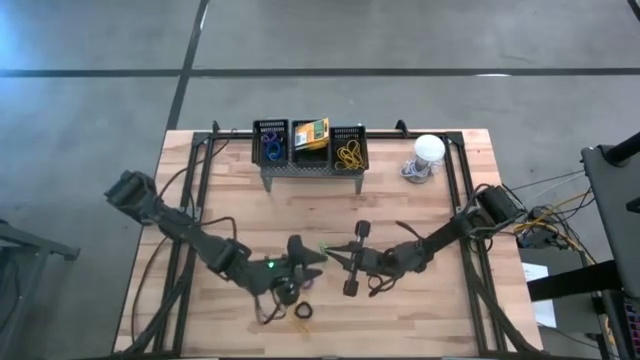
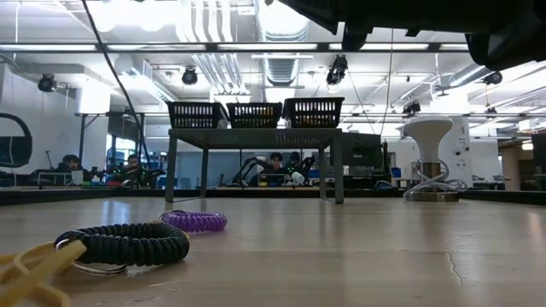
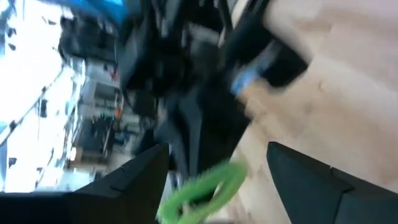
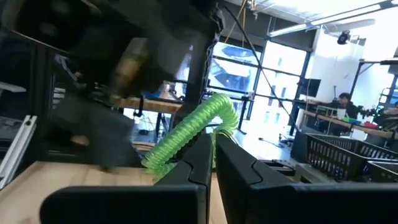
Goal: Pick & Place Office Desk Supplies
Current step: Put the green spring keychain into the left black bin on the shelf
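I'm seeing three black mesh baskets [image 1: 310, 145] sitting in a row on the grey perforated stand [image 1: 311, 172] at the table's far side: the left one is holding blue and purple loops [image 1: 271, 147], the middle one yellow-green crayon boxes [image 1: 311, 133], the right one thin yellow bands [image 1: 349, 154]. Mid-table, my right gripper [image 4: 213, 144] is pinching a green loop [image 4: 189, 132], a translucent coiled spiral, fingers clenched on it. My left gripper [image 3: 217, 180] is facing it with fingers spread wide, released. A black loop [image 2: 124, 244] and a purple loop [image 2: 196, 221] are lying on the near table edge beside a yellow band [image 2: 34, 266].
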You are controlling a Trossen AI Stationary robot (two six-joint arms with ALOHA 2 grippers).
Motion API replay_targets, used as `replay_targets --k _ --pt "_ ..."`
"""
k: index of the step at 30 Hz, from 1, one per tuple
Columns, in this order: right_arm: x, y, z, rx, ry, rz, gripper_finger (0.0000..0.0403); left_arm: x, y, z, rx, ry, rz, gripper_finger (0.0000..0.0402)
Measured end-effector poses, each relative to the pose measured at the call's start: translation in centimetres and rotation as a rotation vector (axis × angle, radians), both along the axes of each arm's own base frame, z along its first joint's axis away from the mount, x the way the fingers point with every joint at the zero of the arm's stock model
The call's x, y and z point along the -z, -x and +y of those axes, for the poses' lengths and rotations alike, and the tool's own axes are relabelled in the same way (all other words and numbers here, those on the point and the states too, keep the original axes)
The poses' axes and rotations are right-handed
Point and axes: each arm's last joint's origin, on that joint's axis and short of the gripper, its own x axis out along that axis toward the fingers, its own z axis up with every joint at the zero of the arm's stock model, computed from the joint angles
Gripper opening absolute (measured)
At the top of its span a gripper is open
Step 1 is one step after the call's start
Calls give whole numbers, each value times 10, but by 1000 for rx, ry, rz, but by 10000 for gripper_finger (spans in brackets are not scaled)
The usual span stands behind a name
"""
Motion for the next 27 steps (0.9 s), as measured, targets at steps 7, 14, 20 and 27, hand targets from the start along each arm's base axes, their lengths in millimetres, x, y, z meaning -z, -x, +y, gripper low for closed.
replay_targets --k 7,14,20,27 --pt "1 0 0 -5 -7 4 12 1 -11 23 -91 23 4 240" --pt "1 0 0 -4 -3 8 12 6 -12 31 -122 72 24 189" --pt "1 0 1 -6 0 13 13 14 -9 33 -169 149 47 136" --pt "1 0 1 -5 11 15 13 22 -6 36 -242 188 70 66"
